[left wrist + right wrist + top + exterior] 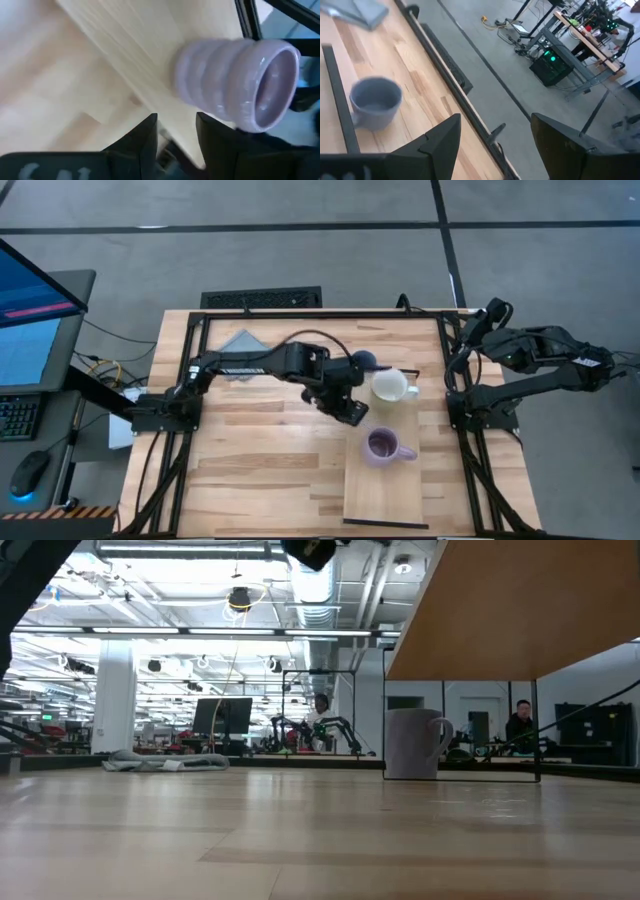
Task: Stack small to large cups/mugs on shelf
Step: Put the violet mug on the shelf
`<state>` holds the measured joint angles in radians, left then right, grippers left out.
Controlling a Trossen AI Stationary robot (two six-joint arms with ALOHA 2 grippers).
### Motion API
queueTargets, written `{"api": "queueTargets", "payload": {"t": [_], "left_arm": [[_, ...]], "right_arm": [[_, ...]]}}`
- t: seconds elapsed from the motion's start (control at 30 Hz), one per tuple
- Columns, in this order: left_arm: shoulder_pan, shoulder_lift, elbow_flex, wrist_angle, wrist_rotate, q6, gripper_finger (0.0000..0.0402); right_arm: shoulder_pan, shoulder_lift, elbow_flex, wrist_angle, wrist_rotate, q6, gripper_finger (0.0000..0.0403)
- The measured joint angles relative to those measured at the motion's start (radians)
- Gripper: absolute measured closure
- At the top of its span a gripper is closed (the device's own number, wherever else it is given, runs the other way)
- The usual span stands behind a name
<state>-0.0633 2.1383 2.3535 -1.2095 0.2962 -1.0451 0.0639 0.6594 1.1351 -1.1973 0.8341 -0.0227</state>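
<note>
The lavender mug stands upright near the middle of the pale wooden shelf, handle toward the table's right. In the left wrist view the lavender mug lies just ahead of my fingers. My left gripper hovers open just left of that mug, above the shelf's far left corner. The cream mug stands on the far end of the shelf. The blue mug stands farther back, partly hidden by the left arm. My right gripper is open, folded back at the table's far right corner.
A grey folded cloth lies near the table's far left. In the low view the shelf stands raised on a thin dark frame, and a mug shows through it. Bare tabletop lies left of the shelf, near the front edge.
</note>
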Motion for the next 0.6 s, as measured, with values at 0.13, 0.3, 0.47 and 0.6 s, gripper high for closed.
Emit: {"api": "queueTargets", "payload": {"t": [0.13,0.3,0.47,0.6], "left_arm": [[0.03,-0.045,0.0,-0.088,-0.149,0.183,0.0277],[0.063,-0.106,0.0,-0.191,-0.393,0.379,0.0277],[0.084,-0.187,0.0,-0.272,-0.618,0.521,0.0277],[0.093,-0.257,0.0,-0.312,-0.761,0.57,0.0277]], "right_arm": [[0.0,0.0,0.0,0.043,-0.045,0.036,0.0138],[0.0,0.0,0.0,0.12,-0.114,0.057,0.0138],[0.001,0.0,0.0,0.144,-0.176,0.059,0.0138],[0.001,0.0,0.0,0.144,-0.182,0.059,0.0138]]}}
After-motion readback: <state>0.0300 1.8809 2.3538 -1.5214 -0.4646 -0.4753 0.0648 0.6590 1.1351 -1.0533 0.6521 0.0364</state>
